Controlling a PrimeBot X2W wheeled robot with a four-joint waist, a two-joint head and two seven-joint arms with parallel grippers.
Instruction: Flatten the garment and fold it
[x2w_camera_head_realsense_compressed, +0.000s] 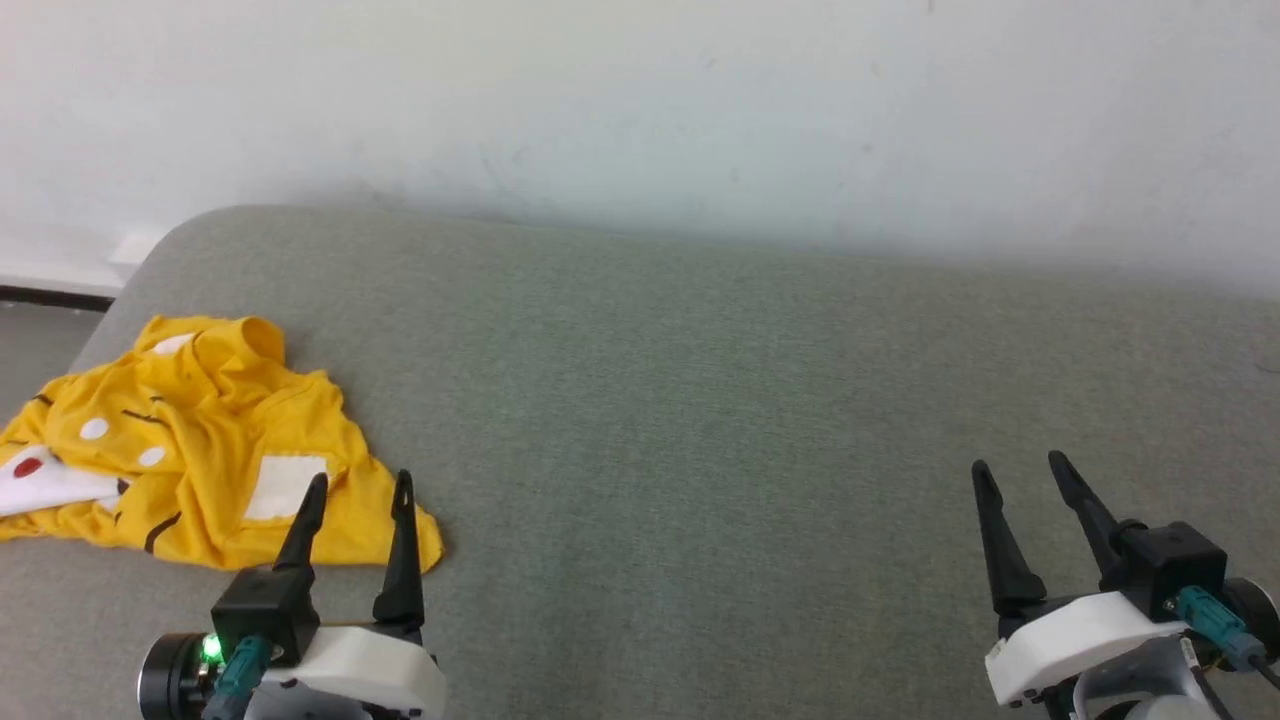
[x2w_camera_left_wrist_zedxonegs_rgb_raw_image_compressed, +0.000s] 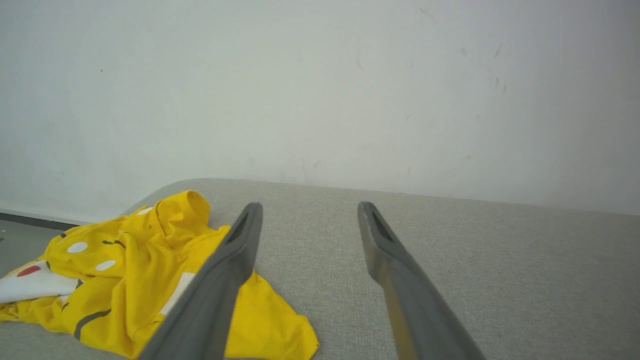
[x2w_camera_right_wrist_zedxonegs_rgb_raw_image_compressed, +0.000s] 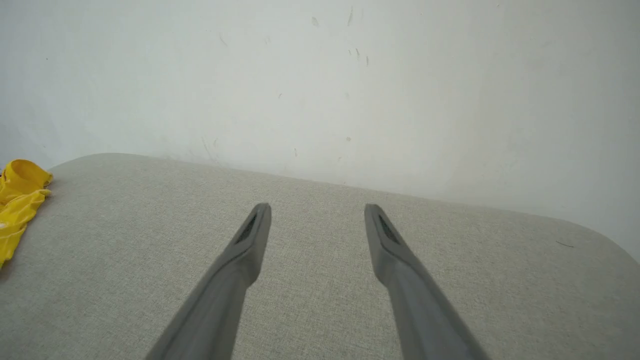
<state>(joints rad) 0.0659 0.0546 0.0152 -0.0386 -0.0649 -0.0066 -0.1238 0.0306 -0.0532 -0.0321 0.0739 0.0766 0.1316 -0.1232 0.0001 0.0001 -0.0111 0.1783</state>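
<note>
Currently showing the garment lying bunched at nine o'clock on the grey padded surface, close to that surface's left edge. Also showing the left gripper hovering at the heap's five o'clock corner, fingers spread wide and pinching nothing; contact with the cloth not being discernible. Showing the right gripper waiting well apart at four o'clock of the surface, likewise spread and holding nothing.

Judging the cloth as light, soft and limp, probably sagging wherever lifted and dragging a little on the woven cover rather than sliding. Suggesting a pinch on a single layer at the loose corner nearest the left fingers, or at the raised roll at twelve o'clock of the heap, avoiding a grab through several folds.

Finding no brand, label or lettering to read; noting printed white patches, a red dot on white and black strokes.
</note>
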